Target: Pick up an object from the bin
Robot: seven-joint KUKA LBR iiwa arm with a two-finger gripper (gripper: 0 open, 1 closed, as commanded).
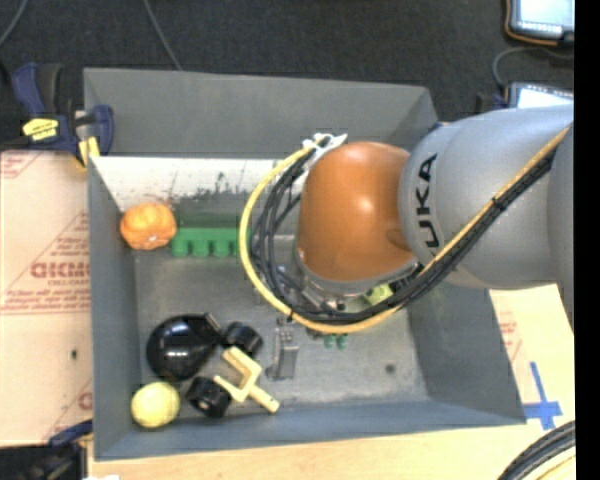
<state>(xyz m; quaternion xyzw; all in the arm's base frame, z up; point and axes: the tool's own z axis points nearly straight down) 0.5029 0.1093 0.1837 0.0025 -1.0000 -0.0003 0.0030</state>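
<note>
My gripper [283,356] reaches down to the bin floor near the middle, below the orange cover on the wrist. Just left of it lies a tan and black tool-like thing [236,374], apart from it by a narrow gap. A small green piece [332,341] shows just to the gripper's right, partly under the arm. A round black object [178,346] rests further left.
A yellow ball [155,405] lies in the front left corner. An orange fruit-shaped thing [147,226] and a green block [205,241] sit against the back wall at the left. The arm covers the bin's right half.
</note>
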